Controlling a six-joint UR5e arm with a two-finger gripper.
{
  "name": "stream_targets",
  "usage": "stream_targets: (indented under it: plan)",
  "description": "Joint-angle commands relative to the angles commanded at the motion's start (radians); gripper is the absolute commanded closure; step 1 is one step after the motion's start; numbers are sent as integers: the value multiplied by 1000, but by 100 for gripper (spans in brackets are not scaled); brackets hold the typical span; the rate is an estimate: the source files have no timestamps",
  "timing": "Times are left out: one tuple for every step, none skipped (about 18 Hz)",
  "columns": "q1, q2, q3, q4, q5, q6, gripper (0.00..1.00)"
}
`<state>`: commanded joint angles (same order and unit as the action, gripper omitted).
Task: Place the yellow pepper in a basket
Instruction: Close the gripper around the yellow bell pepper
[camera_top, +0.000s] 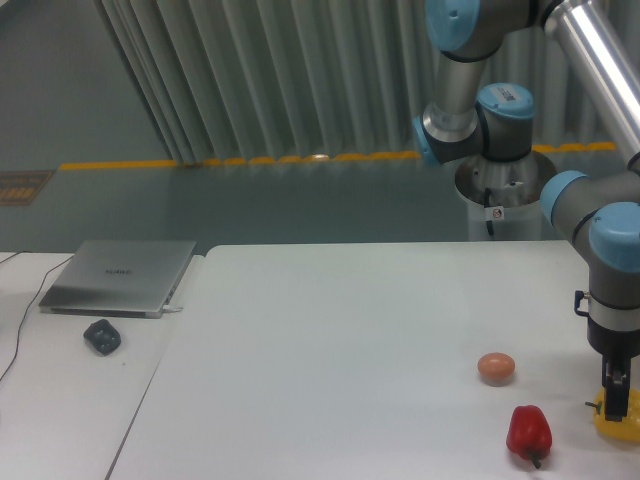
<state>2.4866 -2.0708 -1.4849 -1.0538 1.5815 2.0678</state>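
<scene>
The yellow pepper (622, 428) lies on the white table at the far right, cut off by the frame edge. My gripper (618, 402) hangs down above it, one dark finger (612, 390) showing against the yellow. The other finger is hard to make out, so the jaw state is unclear. No basket is in view.
A red pepper (528, 433) lies just left of the yellow one, and a brown egg sits behind it. A closed laptop (120, 276) and a dark mouse (102, 336) rest on the left table. The arm's base column (500, 190) stands behind the table (350, 340).
</scene>
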Motion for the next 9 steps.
stream_targets:
  plan:
    - [0,-2,2,0,0,0,0]
    - [0,-2,2,2,2,0,0]
    - [0,-5,0,2,3,0,0]
    - [0,-6,-2,2,5,0,0]
    - [0,-9,-3,2,5,0,0]
    - [0,-9,-5,2,6,0,0]
    - [0,-11,-5,2,8,2,0]
    - [2,-11,-5,2,8,2,0]
    - [2,-11,-6,2,9,2,0]
